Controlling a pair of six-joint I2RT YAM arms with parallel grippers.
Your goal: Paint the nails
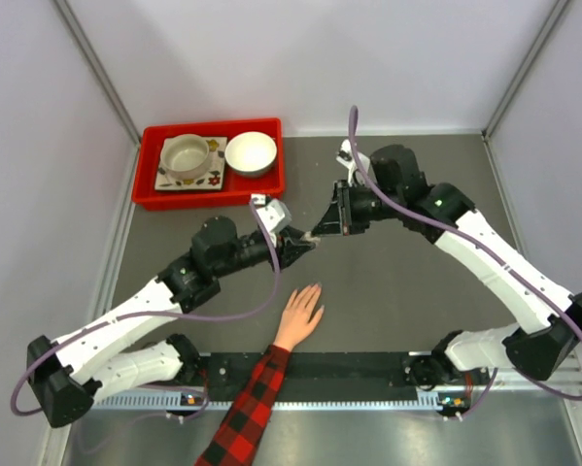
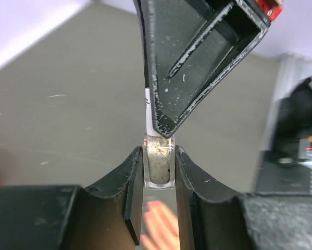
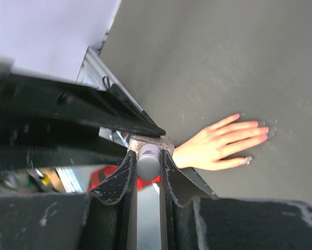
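Pinching hard on both sides: the left fingers (image 2: pixel 132 179) clamp a small clear bottle (image 2: pixel 158 165) of pale polish, and right above it the right fingers (image 3: pixel 122 177) squeeze its white cap (image 3: pixel 148 160). The two arms meet in mid-air over the tabletop (image 1: pixel 407 291). Below them, nearer the bases, the hand (image 1: pixel 300 313) lies flat and palm down, with its plaid sleeve (image 1: pixel 256 398) running off the near edge. The nails (image 3: pixel 264 125) sit at its tips, well apart from the bottle, and look pale grey.

Now the danger. That glass is slick and narrow, so a twist on the cap could spin the bottle in the left grip or pop it loose. The hand shows just under it in the left wrist view, so any drop or spill would land around there. A crooked pull could also drag the brush along the neck and shed polish.

Hard to call: whether the cap is threaded on or already free, since the joint sits behind the right finger. The brush is hidden. From above, the nails are visible only as small pale tips. A red tray (image 1: pixel 150 184) with bowls sits far left.
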